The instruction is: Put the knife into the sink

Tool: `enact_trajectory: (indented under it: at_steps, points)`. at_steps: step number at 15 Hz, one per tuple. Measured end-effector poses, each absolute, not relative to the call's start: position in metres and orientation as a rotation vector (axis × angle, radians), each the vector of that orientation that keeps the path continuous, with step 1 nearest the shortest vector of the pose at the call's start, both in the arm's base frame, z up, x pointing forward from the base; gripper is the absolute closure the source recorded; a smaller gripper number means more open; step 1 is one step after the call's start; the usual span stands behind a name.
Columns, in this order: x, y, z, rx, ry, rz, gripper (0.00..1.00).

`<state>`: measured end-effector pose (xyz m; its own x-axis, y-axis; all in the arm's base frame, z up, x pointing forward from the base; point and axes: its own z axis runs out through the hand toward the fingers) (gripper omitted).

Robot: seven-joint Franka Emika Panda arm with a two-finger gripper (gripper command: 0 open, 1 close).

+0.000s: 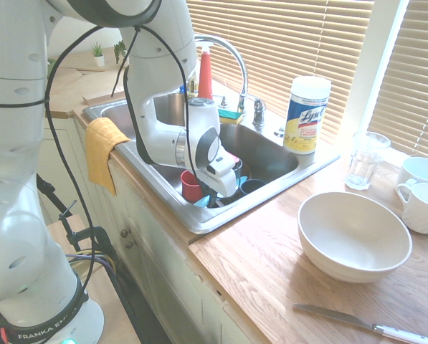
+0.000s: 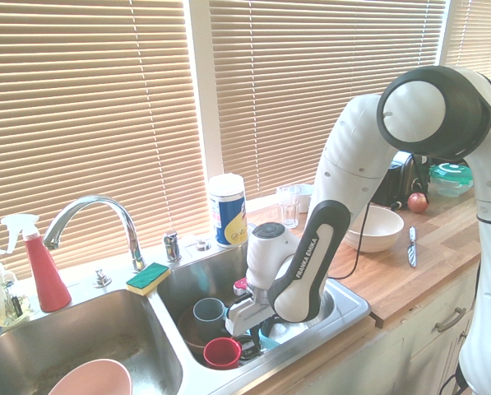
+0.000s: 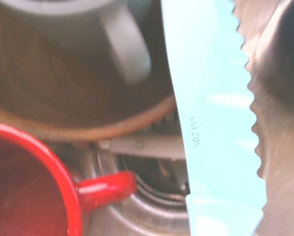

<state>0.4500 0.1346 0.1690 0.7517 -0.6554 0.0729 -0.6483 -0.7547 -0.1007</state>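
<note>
The light-blue knife (image 3: 213, 123) with its serrated edge fills the wrist view, hanging over a red cup (image 3: 28, 191) and a brown dish. My gripper (image 1: 217, 193) is lowered into the near basin of the steel sink (image 1: 221, 218), and a sliver of light blue (image 1: 201, 202) shows just under it. From the other side the gripper (image 2: 249, 327) sits low among the dishes in the sink (image 2: 352, 306), shut on the knife. The fingers themselves are mostly hidden by the hand and the dishes.
In the basin lie a red cup (image 2: 222, 352) and a grey mug (image 2: 208, 313). On the wooden counter stand a white bowl (image 1: 353, 235), a metal knife (image 1: 364, 322), a wipes canister (image 1: 307, 115), a glass (image 1: 364, 159) and white mugs (image 1: 421, 193). A yellow cloth (image 1: 102, 150) hangs over the sink's front.
</note>
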Motion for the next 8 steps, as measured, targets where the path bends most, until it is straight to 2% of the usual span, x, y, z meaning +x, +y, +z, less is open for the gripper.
enact_trajectory:
  at_steps: [8]
  points:
    - [0.446, 0.149, 0.17, -2.875, 1.039, -0.15, 0.0]
